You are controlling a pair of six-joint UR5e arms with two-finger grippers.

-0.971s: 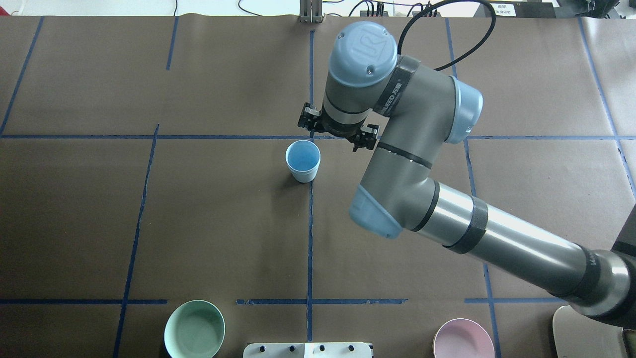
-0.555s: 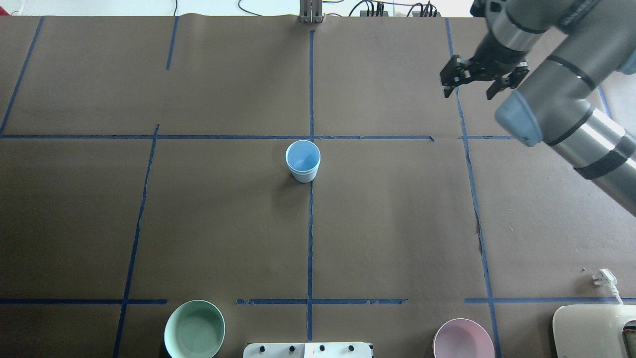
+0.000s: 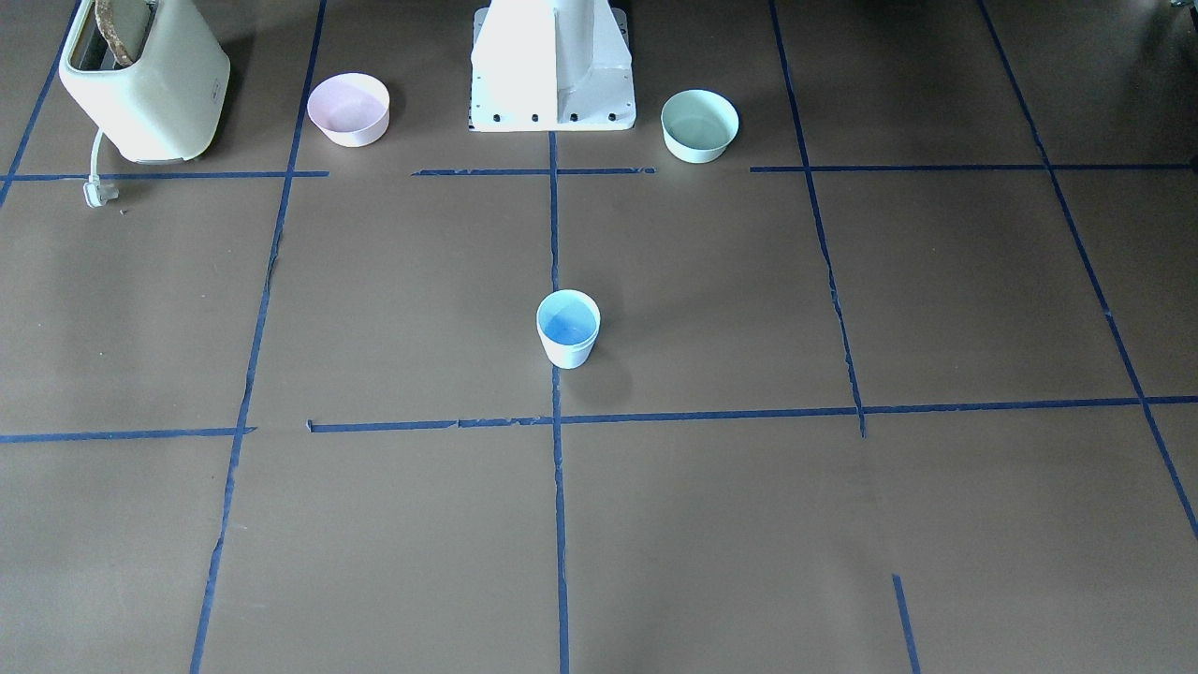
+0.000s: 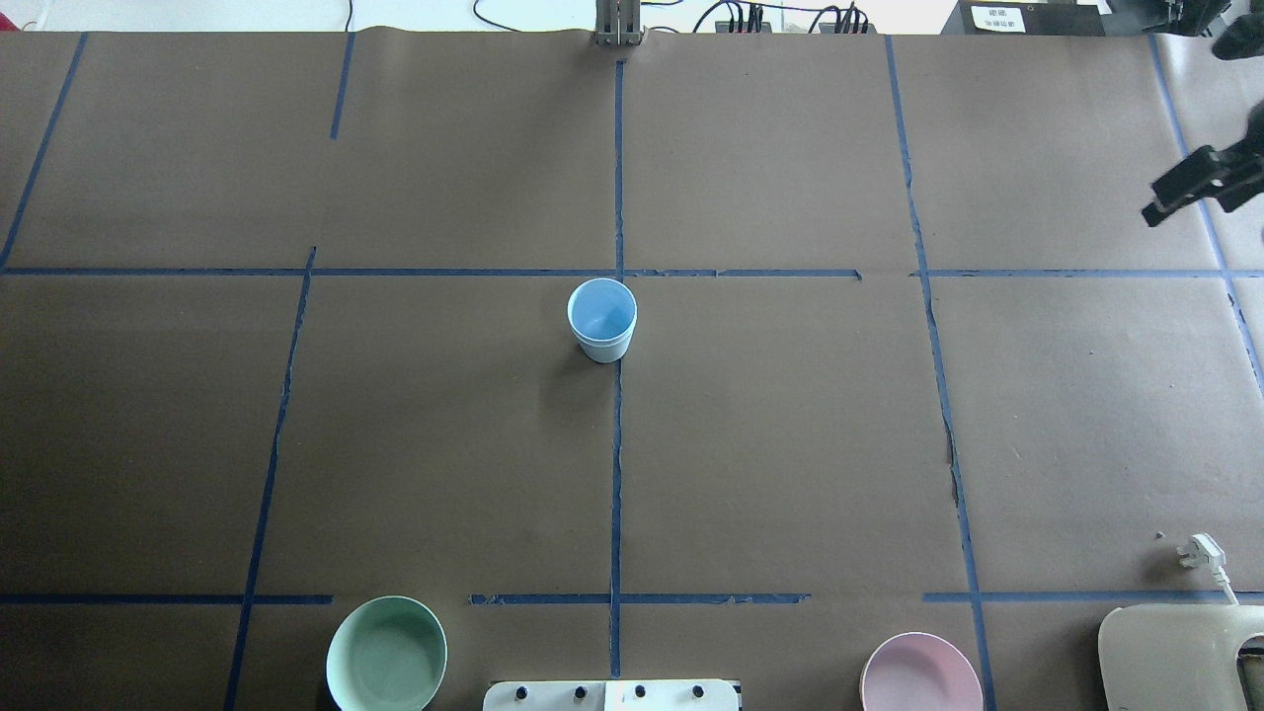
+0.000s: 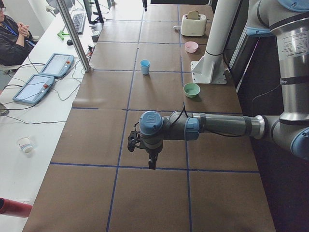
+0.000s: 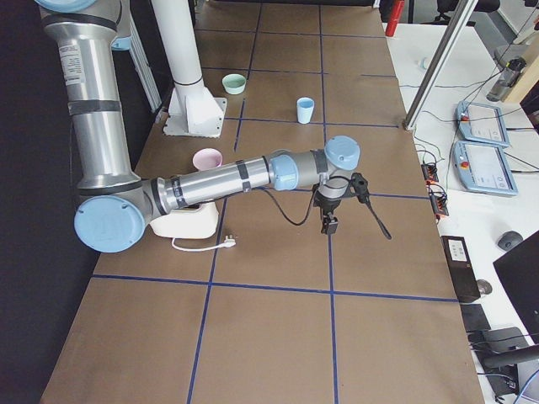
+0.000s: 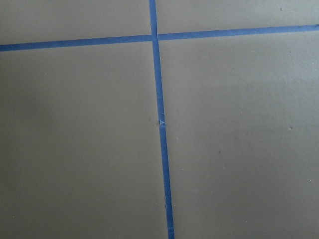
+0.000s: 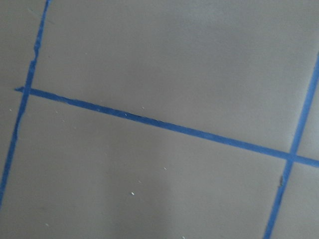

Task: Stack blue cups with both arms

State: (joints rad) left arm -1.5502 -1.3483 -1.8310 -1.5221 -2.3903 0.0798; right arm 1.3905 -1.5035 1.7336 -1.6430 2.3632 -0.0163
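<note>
The two blue cups [image 4: 601, 319] stand upright, nested in one stack on the centre tape line; the stack also shows in the front view [image 3: 567, 328] and both side views [image 5: 145, 66] [image 6: 305, 109]. My right gripper [image 4: 1198, 194] is far to the right of them, at the edge of the overhead view. It is open and empty, with its fingers spread in the right side view [image 6: 354, 225]. My left gripper [image 5: 141, 153] shows only in the left side view, well away from the cups. I cannot tell if it is open or shut.
A mint-green bowl [image 4: 386, 654] and a pink bowl [image 4: 920, 674] sit near the white pedestal base [image 3: 552, 65]. A cream toaster [image 3: 140, 80] with a loose plug [image 4: 1200, 550] stands at the robot's right. An operator [image 5: 12, 34] sits beside the table.
My right arm has swung from just beside the cups to the right edge of the overhead view, gripper open throughout. The cups have not moved.
</note>
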